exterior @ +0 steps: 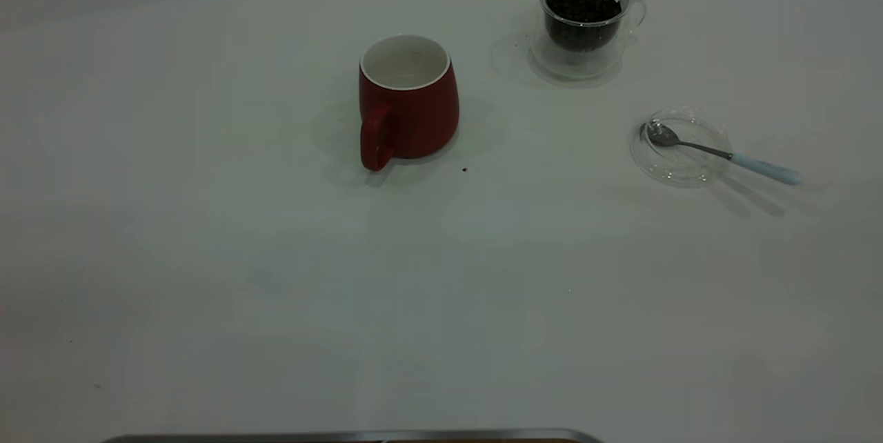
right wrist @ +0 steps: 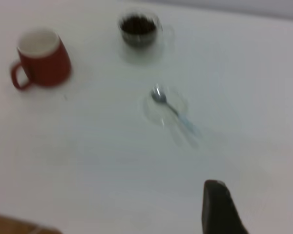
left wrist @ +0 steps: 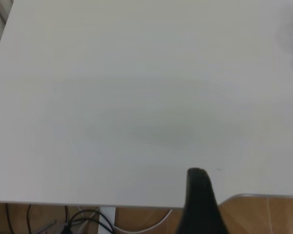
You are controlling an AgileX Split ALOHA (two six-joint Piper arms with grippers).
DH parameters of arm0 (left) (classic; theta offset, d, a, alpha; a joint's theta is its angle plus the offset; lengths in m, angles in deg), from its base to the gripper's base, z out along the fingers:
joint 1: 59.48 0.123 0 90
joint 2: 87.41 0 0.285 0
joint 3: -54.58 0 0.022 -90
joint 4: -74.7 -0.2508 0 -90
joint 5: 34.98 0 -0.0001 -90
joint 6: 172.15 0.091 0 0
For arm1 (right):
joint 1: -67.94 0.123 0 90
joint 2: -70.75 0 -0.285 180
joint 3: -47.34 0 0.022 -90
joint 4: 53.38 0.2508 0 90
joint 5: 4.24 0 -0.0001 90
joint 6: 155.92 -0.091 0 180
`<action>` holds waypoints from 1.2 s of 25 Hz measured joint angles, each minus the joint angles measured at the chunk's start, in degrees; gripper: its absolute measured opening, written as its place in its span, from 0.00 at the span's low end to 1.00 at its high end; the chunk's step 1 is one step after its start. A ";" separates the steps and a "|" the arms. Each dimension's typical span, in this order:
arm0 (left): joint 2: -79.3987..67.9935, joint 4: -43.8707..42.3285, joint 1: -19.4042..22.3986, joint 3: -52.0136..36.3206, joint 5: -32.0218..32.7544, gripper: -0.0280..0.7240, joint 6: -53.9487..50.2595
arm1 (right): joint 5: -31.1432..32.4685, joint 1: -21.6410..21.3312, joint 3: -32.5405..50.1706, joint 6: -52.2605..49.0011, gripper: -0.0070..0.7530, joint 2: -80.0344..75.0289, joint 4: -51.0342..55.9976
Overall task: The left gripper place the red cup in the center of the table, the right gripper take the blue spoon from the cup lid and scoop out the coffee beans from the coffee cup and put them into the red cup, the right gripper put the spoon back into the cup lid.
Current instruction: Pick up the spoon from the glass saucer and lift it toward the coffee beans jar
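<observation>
The red cup (exterior: 414, 112) stands upright near the middle of the table (exterior: 276, 277), handle toward the front; it also shows in the right wrist view (right wrist: 41, 61). Behind it to the right stands the coffee cup (exterior: 583, 22) filled with coffee beans (exterior: 583, 3). The blue spoon (exterior: 717, 152) lies with its bowl in the cup lid (exterior: 679, 167) and its handle sticking out over the rim. My right gripper (right wrist: 256, 190) hovers open and empty, well short of the lid (right wrist: 158, 114) and spoon (right wrist: 173, 111). My left gripper (left wrist: 251, 187) hangs open over the table's edge, holding nothing. Neither gripper shows in the exterior view.
One loose dark bean (exterior: 464, 169) lies on the table just right of the red cup. In the left wrist view the table's edge (left wrist: 88, 203) runs past, with a wooden floor (left wrist: 263, 217) and cables (left wrist: 83, 219) below it.
</observation>
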 joint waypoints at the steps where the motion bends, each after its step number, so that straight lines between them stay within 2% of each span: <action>1: 0.00 0.00 0.00 0.00 0.00 0.83 0.00 | -2.42 0.00 -0.13 0.00 0.60 -2.28 0.48; 5: 0.00 0.00 0.00 0.00 0.00 0.83 0.00 | -10.67 0.00 -0.12 -0.42 0.72 -15.35 1.07; 7: 0.00 0.00 0.00 0.00 0.00 0.83 0.00 | -15.39 0.00 -0.12 -1.15 0.75 -22.92 3.01; 13: 0.00 0.00 0.00 0.00 0.00 0.83 0.00 | -34.39 0.00 -0.12 -0.39 0.76 -49.01 10.38; 21: 0.00 0.00 0.00 0.00 0.00 0.83 0.00 | -54.22 -0.08 -0.19 -0.21 0.76 -79.63 12.03; 25: 0.00 0.00 0.00 0.00 0.00 0.83 0.00 | -56.66 -4.41 -1.53 -0.21 0.76 -88.48 12.60; 30: 0.00 0.00 0.00 0.00 0.00 0.83 0.00 | -51.64 -13.58 -7.53 -0.14 0.74 -94.30 13.10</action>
